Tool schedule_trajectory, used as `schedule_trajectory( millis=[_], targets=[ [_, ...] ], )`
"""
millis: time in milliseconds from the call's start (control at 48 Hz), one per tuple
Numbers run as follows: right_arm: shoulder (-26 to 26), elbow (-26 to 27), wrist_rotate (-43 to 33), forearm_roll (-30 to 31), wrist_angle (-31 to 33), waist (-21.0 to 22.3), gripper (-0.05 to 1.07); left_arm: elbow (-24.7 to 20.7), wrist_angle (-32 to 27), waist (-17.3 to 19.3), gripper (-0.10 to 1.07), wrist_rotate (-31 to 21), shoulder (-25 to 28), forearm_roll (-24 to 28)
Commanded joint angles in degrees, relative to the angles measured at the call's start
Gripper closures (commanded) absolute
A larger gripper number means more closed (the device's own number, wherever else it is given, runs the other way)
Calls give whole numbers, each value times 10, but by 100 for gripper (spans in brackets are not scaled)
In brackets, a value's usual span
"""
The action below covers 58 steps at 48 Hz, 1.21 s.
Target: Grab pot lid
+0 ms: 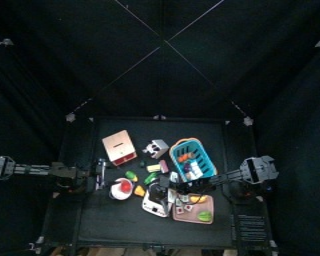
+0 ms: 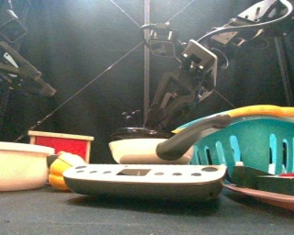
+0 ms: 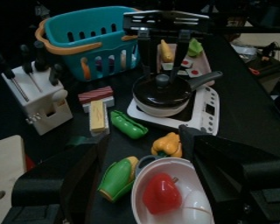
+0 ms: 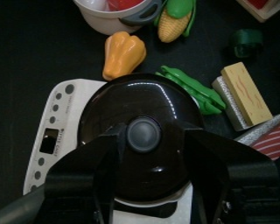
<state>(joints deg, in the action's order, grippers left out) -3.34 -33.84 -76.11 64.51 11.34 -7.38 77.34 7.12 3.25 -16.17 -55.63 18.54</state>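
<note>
Two black arms are seen, built of blocky jointed segments with cables running along them. Each tool (image 4: pixel 143 179) is formed of two broad, matte black jaws.

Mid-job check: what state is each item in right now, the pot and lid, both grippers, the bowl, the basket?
Pot lid: on the pot, not gripped.
Pot: upright on the toy stove.
Right gripper: open, jaws either side of the lid knob.
Left gripper: open, empty, back from the pot.
White bowl: upright, holding a red vegetable.
Teal basket: upright.

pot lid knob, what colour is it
Grey, on a glossy black pot lid; the knob shows best in the right wrist view.
</note>
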Motion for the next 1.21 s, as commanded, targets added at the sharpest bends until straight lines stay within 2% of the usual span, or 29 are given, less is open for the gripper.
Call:
schedule_trajectory(
  millis=[0,1188],
  targets=[
    [11,6,1,-1,0,-1,21,-9,3,4,-1,0,2,-1],
    [9,7,1,-4,0,-7,22,-4,3,4,-1,0,2,-1]
  ],
)
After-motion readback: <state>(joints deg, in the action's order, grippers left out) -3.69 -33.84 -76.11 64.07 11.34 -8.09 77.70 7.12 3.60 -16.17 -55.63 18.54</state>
